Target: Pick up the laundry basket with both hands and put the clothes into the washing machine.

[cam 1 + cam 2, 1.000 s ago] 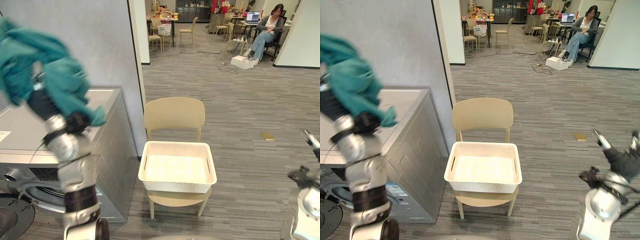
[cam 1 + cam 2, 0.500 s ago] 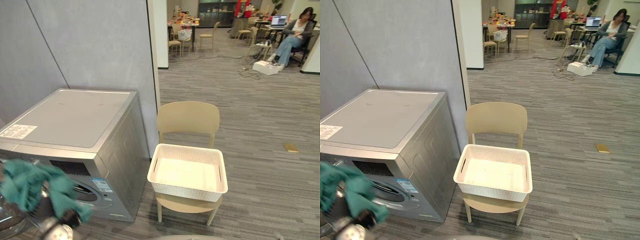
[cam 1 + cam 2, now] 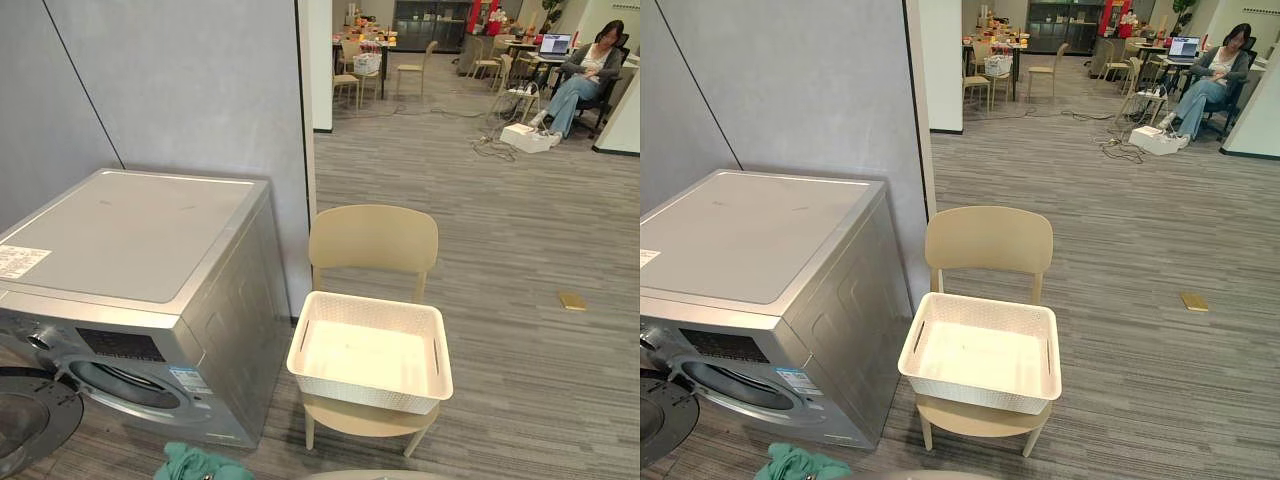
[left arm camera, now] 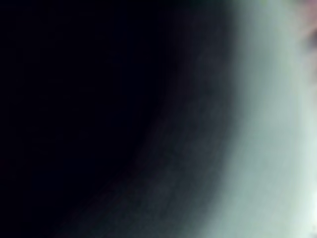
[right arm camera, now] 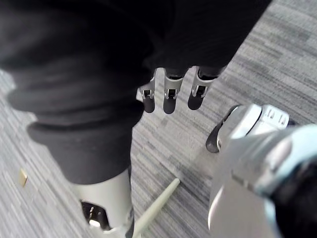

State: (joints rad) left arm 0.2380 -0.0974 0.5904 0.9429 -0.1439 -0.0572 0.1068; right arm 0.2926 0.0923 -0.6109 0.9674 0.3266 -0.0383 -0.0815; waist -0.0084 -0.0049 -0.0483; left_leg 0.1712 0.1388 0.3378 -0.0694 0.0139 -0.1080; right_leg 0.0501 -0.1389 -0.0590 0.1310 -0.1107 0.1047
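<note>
The white laundry basket (image 3: 362, 392) sits on the seat of a beige chair (image 3: 373, 238), and its inside looks bare. To its left stands the silver washing machine (image 3: 130, 230) with its round dark door (image 3: 25, 428) swung open at the lower left. A bunched teal cloth (image 3: 200, 466) pokes up at the bottom edge, in front of the machine's drum opening (image 3: 125, 385). The arm under the cloth is hidden. A dark and pale greenish surface lies right against the left wrist camera. My right hand (image 5: 168, 91) hangs low over the carpet with relaxed fingers, holding nothing.
A grey wall panel (image 3: 180, 80) rises behind the machine and chair. Carpeted floor stretches to the right, with a small tan object (image 3: 572, 300) on it. A person (image 3: 585, 70) sits far back among tables and chairs.
The teal cloth on my left arm has dropped from high at the left to the bottom edge. My right hand has left the eye views. The camera has shifted.
</note>
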